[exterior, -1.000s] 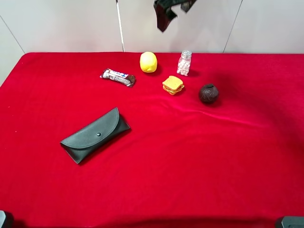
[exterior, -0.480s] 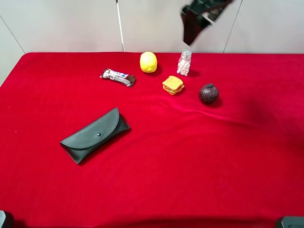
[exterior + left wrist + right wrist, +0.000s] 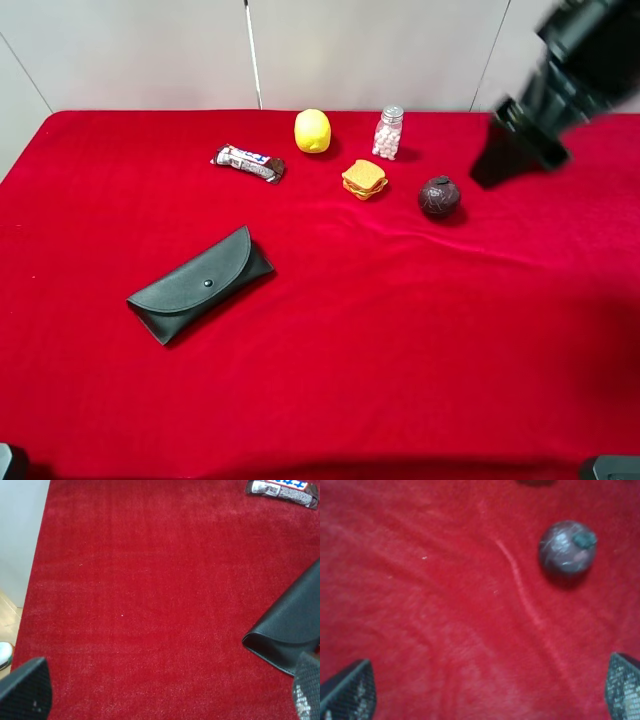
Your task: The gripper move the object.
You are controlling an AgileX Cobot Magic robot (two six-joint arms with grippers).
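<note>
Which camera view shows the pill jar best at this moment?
The exterior high view: the pill jar stands upright and unobstructed on the red cloth, beside the lemon. Neither wrist view shows it at all.

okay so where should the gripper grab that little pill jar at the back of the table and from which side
Grip the pill jar around its clear body just below the silver cap, coming down from above. It stands upright with free cloth around it; the lemon and sandwich sit apart, so jaws probably fit either side.
</note>
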